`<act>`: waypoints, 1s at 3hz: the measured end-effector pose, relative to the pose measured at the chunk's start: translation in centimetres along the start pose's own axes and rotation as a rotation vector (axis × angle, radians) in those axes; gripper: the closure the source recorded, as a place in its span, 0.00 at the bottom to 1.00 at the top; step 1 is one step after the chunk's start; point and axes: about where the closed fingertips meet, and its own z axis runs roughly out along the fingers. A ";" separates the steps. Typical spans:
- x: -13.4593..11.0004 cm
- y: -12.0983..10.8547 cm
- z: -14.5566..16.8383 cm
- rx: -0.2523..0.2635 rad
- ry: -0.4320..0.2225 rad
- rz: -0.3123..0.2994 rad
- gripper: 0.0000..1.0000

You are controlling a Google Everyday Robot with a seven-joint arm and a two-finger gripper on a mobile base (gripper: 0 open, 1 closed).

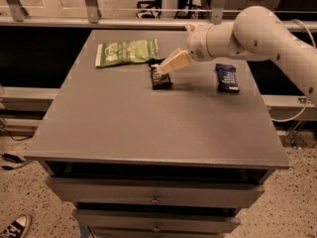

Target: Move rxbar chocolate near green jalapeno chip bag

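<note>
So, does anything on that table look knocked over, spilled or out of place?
Nothing stands out. The green jalapeno chip bag, rxbar chocolate and dark blue bar lie flat on the table; the gripper is raised off the rxbar.
</note>
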 end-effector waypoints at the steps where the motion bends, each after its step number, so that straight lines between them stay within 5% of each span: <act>1: 0.3 1.5 -3.3 -0.024 -0.003 -0.002 0.00; 3: 0.5 3.5 -11.6 -0.081 -0.046 -0.047 0.00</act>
